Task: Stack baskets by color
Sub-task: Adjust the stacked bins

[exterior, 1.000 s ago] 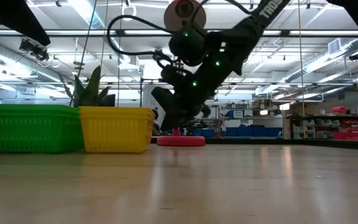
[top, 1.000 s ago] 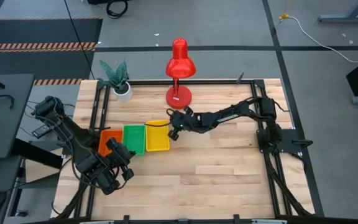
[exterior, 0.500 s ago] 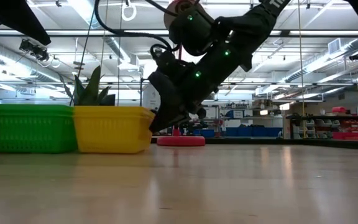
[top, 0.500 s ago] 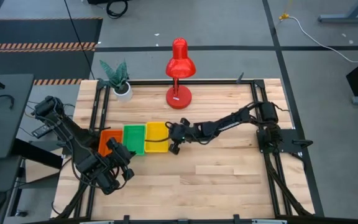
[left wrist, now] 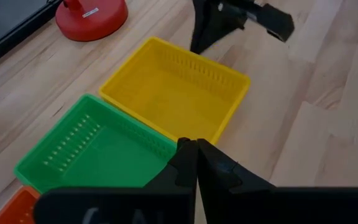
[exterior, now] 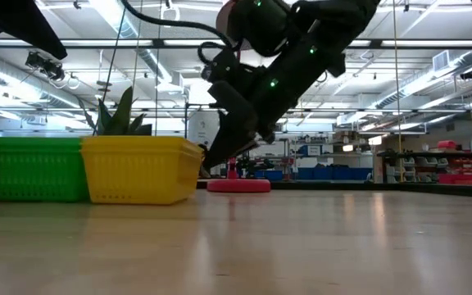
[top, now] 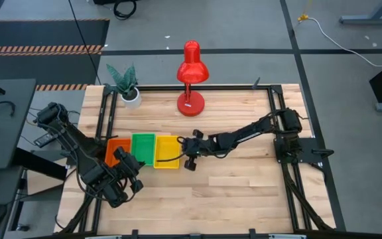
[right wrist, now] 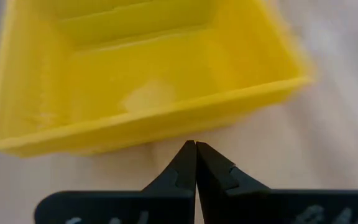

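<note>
Yellow basket (top: 166, 152) just beside closed right pincer (top: 186, 159), apparently untouched.

Large industrial lab or workshop hall. Butcher-block table (top: 231, 179) in black metal frame on grey concrete floor (top: 244, 40), striped hazard mat (top: 42, 48) at ten o'clock. Beyond table: high ceiling with strip lights (exterior: 433, 78), shelving with blue bins (exterior: 326, 173).
</note>
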